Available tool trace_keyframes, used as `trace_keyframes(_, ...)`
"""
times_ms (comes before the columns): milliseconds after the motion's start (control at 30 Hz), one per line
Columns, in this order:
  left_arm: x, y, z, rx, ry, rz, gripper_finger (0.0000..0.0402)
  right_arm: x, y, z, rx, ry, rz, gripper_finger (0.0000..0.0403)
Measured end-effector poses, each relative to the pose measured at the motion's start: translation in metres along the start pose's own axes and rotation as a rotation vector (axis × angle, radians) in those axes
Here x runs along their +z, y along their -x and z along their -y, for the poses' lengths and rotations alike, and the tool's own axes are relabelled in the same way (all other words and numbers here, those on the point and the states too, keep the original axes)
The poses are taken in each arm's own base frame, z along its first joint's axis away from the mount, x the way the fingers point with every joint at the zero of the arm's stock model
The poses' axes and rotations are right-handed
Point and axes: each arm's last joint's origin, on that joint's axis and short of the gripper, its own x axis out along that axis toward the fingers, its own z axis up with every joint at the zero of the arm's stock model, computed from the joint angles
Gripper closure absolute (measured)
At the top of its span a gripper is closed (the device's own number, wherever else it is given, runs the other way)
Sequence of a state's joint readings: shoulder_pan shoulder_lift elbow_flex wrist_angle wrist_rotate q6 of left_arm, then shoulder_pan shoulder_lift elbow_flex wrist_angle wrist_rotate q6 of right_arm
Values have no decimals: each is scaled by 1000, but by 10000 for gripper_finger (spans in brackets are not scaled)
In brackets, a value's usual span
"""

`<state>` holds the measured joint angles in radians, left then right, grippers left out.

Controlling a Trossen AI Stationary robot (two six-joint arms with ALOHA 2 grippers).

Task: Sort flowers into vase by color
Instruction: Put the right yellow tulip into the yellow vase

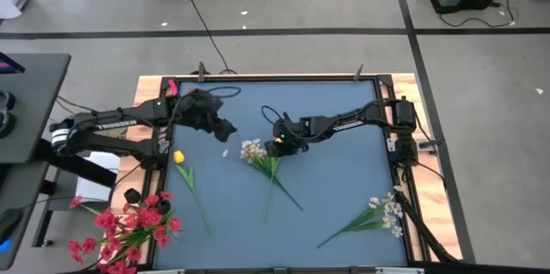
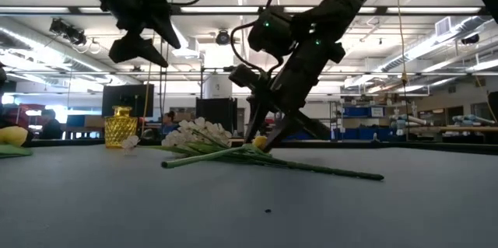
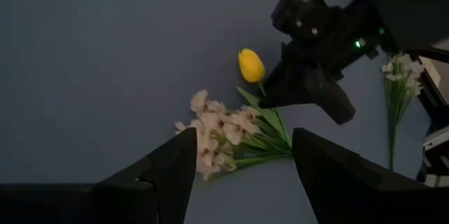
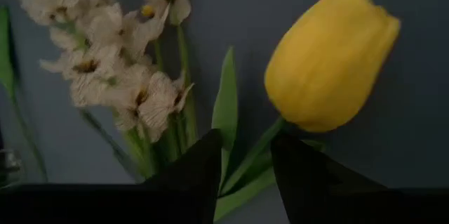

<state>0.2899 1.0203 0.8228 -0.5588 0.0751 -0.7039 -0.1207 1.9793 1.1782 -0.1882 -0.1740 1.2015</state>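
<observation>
My right gripper [image 1: 277, 147] points down at the table's middle, partly open. Its fingers stand on either side of the green stem [image 4: 258, 155] of a yellow tulip [image 4: 326, 55], just below the bud. That tulip lies beside a white blossom sprig [image 1: 255, 152] on the table. My left gripper [image 1: 222, 128] is open and empty, up in the air to the left of them [image 2: 138, 44]. A second yellow tulip [image 1: 179, 157] lies left of centre. Red sprigs [image 1: 129, 222] lie at the near left corner. More white sprigs [image 1: 385, 214] lie at the near right.
A yellow glass vase [image 2: 119, 127] stands toward the far side of the table in the low view. The blue mat [image 1: 335, 179] is bare between the middle sprigs and the near right ones. A wooden rim [image 1: 404, 81] frames the table.
</observation>
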Motion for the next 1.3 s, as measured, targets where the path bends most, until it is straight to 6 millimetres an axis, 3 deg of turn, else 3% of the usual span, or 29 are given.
trace_keyframes(233,12,2,-15,-9,-27,4,162,10,2,4,-6,-5,32,378)
trace_keyframes(300,15,3,-19,-15,-36,5,166,13,3,3,6,3,39,392)
trace_keyframes(500,21,5,-24,-42,-55,12,182,21,18,-5,67,27,102,392)
trace_keyframes(1067,35,7,-10,-228,-146,137,189,64,126,-47,372,392,653,398)
trace_keyframes(1300,49,5,2,-318,-193,278,189,65,149,-57,464,518,760,399)
